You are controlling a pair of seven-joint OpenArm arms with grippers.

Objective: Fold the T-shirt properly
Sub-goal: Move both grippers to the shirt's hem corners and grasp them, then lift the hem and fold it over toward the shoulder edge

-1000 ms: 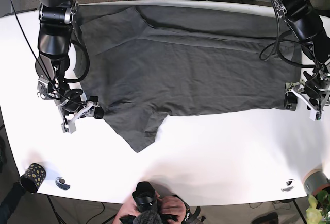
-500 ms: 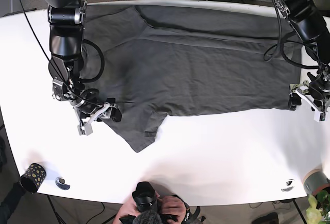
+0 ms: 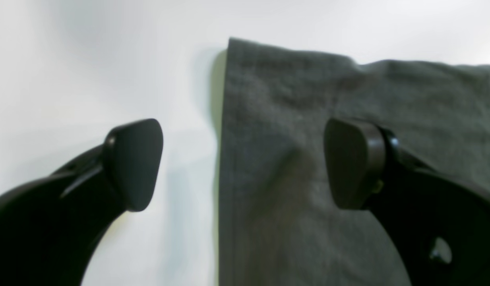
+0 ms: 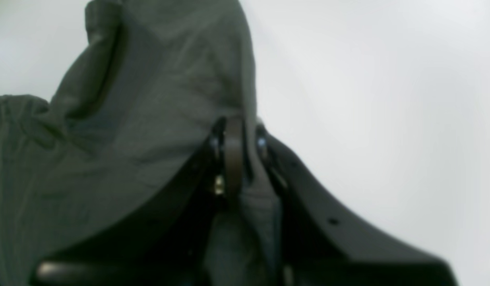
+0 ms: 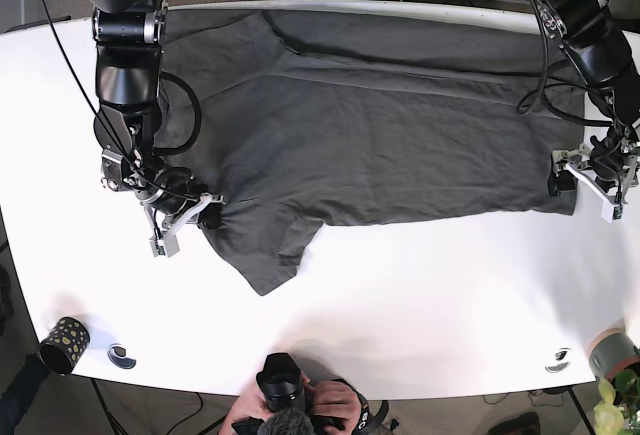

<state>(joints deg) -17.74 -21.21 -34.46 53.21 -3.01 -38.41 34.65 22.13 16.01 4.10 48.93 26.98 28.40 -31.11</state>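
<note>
A dark grey T-shirt (image 5: 380,145) lies spread on the white table (image 5: 430,295), with one sleeve pointing to the front left. My right gripper (image 5: 185,220), on the base view's left, is shut on the shirt's left edge. The right wrist view shows fabric (image 4: 129,119) pinched in the gripper (image 4: 235,135). My left gripper (image 5: 590,180) is at the shirt's right front corner. In the left wrist view it (image 3: 245,163) is open and straddles the shirt's edge (image 3: 308,119). One finger (image 3: 354,163) is over the cloth and the other finger (image 3: 133,163) is over bare table.
A black-and-gold cup (image 5: 62,343) and a small disc (image 5: 122,356) sit at the front left. A small object (image 5: 558,360) and a grey pot (image 5: 612,353) with a plant are at the front right. A person's hands with a camera (image 5: 290,395) are at the front edge.
My right gripper has moved inward to the right, closing on the shirt's left edge. My left gripper has moved down and inward to the shirt's right corner.
</note>
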